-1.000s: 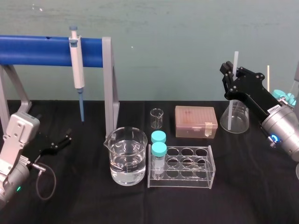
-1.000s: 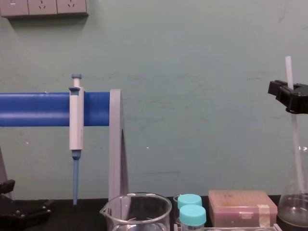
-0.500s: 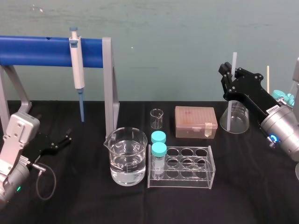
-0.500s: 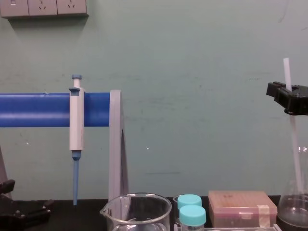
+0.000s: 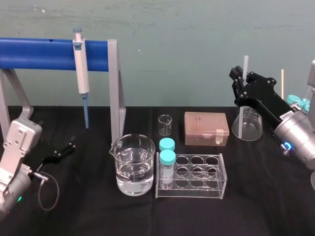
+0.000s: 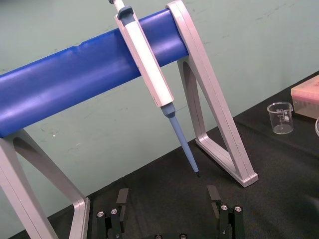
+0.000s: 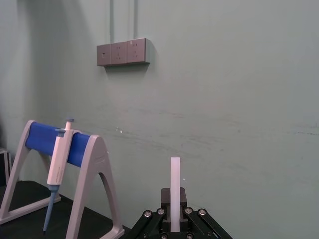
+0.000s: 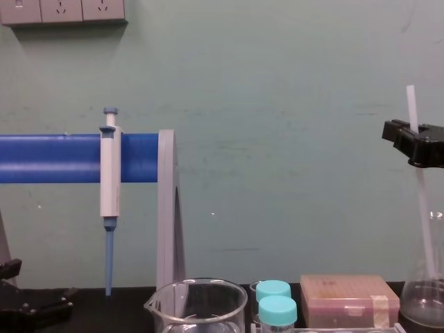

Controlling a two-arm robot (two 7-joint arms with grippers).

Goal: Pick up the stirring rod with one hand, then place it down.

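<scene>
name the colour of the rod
The stirring rod is translucent white; best in right wrist view.

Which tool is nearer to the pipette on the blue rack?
Left. The left tool lies just left of the pipette; the right tool is far right of it, shut on the stirring rod.
</scene>
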